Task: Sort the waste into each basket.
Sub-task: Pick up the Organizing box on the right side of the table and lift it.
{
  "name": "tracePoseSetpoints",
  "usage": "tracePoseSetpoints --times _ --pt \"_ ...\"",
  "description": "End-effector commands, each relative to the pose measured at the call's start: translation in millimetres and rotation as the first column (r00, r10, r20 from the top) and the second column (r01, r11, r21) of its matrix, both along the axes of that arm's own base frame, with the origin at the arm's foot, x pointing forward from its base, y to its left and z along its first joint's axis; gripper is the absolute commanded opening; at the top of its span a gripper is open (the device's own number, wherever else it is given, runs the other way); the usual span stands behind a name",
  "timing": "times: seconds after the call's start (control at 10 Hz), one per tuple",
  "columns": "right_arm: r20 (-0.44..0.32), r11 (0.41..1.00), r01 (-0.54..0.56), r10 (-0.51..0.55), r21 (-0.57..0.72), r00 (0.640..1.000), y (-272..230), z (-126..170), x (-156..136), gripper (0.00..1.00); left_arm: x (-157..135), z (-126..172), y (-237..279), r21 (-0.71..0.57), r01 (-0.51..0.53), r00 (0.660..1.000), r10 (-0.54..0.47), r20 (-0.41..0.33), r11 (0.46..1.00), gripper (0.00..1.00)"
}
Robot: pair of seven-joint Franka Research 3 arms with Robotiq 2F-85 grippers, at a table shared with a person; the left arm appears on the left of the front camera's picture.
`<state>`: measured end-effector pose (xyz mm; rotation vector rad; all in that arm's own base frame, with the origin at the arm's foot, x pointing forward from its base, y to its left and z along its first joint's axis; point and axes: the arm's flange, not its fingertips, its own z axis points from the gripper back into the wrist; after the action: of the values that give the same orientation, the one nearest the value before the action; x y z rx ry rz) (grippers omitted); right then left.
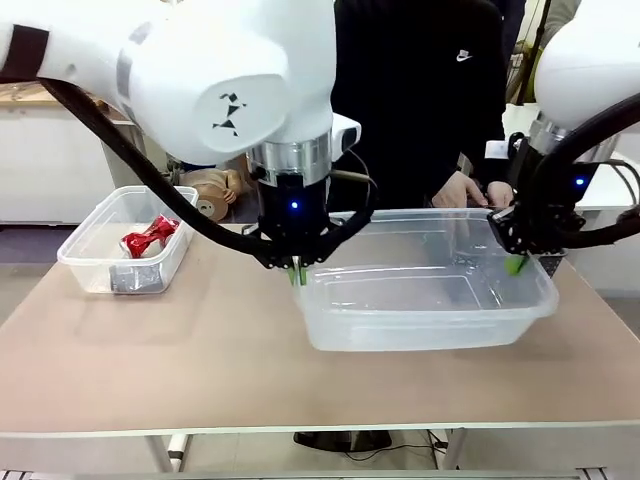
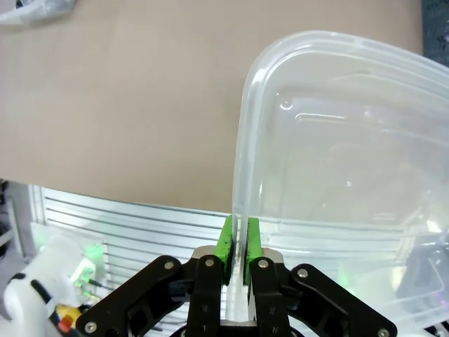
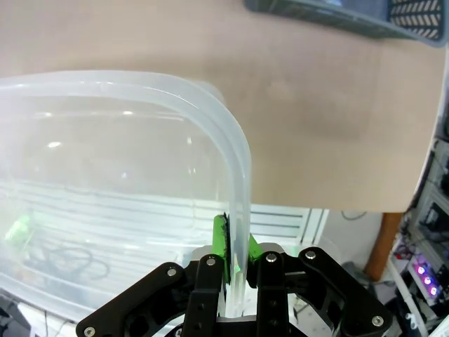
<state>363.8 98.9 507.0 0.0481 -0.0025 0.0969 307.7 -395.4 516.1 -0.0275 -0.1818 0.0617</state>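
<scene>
Seemingly the step in hand is a two-armed carry of the large clear tub (image 1: pixel 400 330), which looks empty.

Front view: my left gripper (image 1: pixel 296 270) pinches its left end rim and my right gripper (image 1: pixel 517 265) its right end. To do this well, I judge both arms must travel at one pace and one height. Pulling apart would bow the thin wall, and pushing together could buckle it or pop a rim out of the pads. I cannot tell whether the base is clear of the table (image 1: pixel 200 370). Well left of the large tub sits a small clear tub (image 1: pixel 90 270) holding a crushed red can (image 1: pixel 150 238). A person's hand (image 1: pixel 462 190) rests just behind the large tub's far rim, so any move toward it calls for care.

Left wrist view: my green pads (image 2: pixel 226 239) are clamped flat on the rim, the wall rising straight between them. The tabletop beside the tub is plain, matte tan, with an aluminium frame below its edge.

Right wrist view: the same bite, pads (image 3: pixel 220 242) closed on the rounded rim near a corner. Beyond the tub stands a dark lattice basket (image 3: pixel 351 14).
</scene>
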Motion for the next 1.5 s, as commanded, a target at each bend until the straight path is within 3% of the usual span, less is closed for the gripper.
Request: tracePoseSetpoints --times 0.0,0.1,0.2,0.3,0.5,0.7,0.9,1.0,1.1,1.2,1.3,1.4 --pt "-0.018 1.0 -0.028 0.028 -0.007 0.999 2 -4 -3 0.0 3 -5 -3 -0.01 0.006 1.0 -0.006 -0.007 1.0 0.0" --pt "0.0 1.0 0.0 0.0 0.0 1.0 0 0 0 0.05 0 0 0 0.0 0.0 1.0 0.0 0.0 1.0 0.08" --pt "0.019 1.0 -0.004 0.004 -0.019 1.0 22 6 11 0.05 15 12 6 0.019 -0.012 1.0 0.012 0.015 1.0 0.08" --pt "0.01 0.996 -0.077 0.078 -0.034 0.997 50 11 29 0.05 34 30 31 0.01 -0.069 0.997 0.069 0.047 0.998 0.08" --pt "-0.008 0.993 -0.121 0.121 0.004 0.993 84 11 66 0.05 62 42 80 0.025 -0.192 0.981 0.19 0.047 0.981 0.08" --pt "-0.009 0.99 -0.087 0.088 0.107 0.996 111 5 89 0.05 86 29 107 0.047 -0.302 0.953 0.302 0.013 0.952 0.08" --pt "-0.072 0.98 -0.02 0.035 0.2 0.997 117 -5 84 0.05 102 5 114 0.102 -0.422 0.907 0.421 0.031 0.901 0.08" --pt "-0.121 0.977 0.048 -0.023 0.209 0.992 115 -7 77 0.05 103 -2 111 0.121 -0.417 0.909 0.411 0.07 0.901 0.08" --pt "-0.154 0.97 0.13 -0.099 0.204 0.983 108 -8 69 0.05 104 -8 105 0.106 -0.355 0.934 0.348 0.082 0.929 0.08" --pt "-0.118 0.966 0.212 -0.195 0.149 0.974 101 -10 67 0.05 103 -11 101 0.059 -0.278 0.958 0.273 0.087 0.959 0.08" --pt "-0.093 0.956 0.28 -0.272 0.089 0.958 98 -16 71 0.05 101 -1 114 0.102 -0.327 0.945 0.328 0.011 0.939 0.08" --pt "-0.111 0.982 0.105 -0.088 0.159 0.99 103 -19 87 0.05 101 -1 114 0.102 -0.327 0.945 0.328 0.011 0.939 0.08"
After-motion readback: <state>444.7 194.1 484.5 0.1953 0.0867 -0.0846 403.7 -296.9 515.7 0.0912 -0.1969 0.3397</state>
